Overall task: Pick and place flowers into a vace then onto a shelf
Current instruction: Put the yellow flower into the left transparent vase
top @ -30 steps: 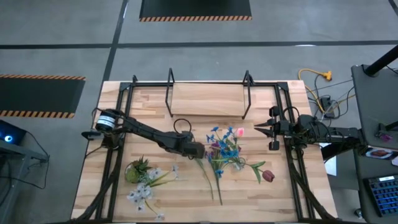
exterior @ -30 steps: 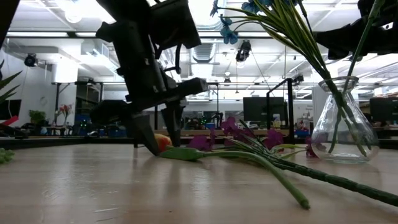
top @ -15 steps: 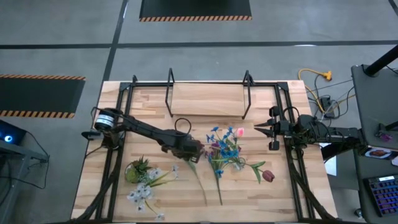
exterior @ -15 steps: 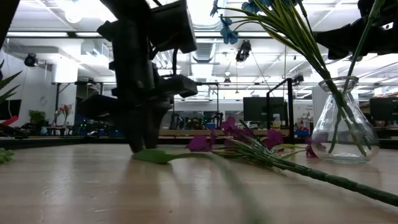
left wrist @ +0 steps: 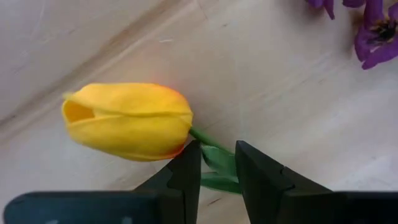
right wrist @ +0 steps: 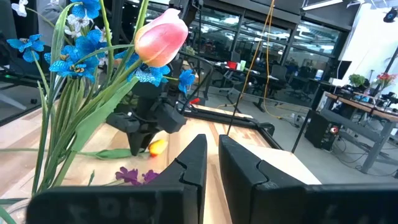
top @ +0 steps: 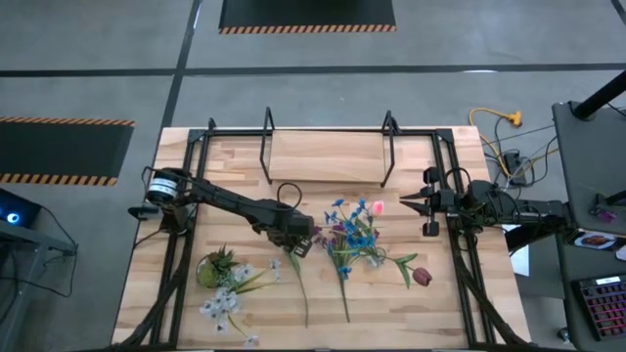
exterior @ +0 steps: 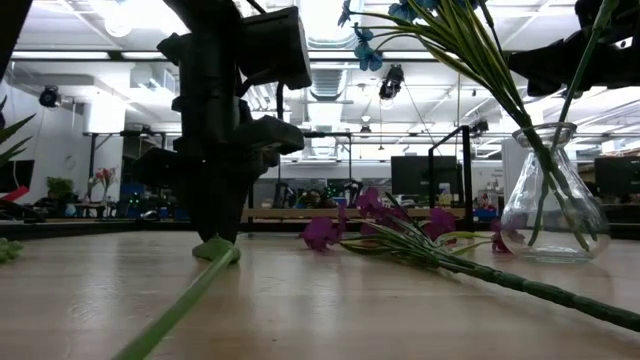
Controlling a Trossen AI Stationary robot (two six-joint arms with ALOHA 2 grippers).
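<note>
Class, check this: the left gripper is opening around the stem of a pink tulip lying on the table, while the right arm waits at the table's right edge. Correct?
Not quite. The tulip in the left gripper is yellow, not pink, as the left wrist view shows. The rest holds: its stem lies between the opening fingers just below the head, and the right gripper waits at the table's right edge.

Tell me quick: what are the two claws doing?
Left gripper: opening around the green stem of the yellow tulip.
Right gripper: shut, empty, at the table's right edge.

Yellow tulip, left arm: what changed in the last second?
The left pincer closed on the yellow tulip just below its head and dragged it leftward; its stem swung round toward the table's front. The right pincer, vase and other flowers stayed put.
</note>
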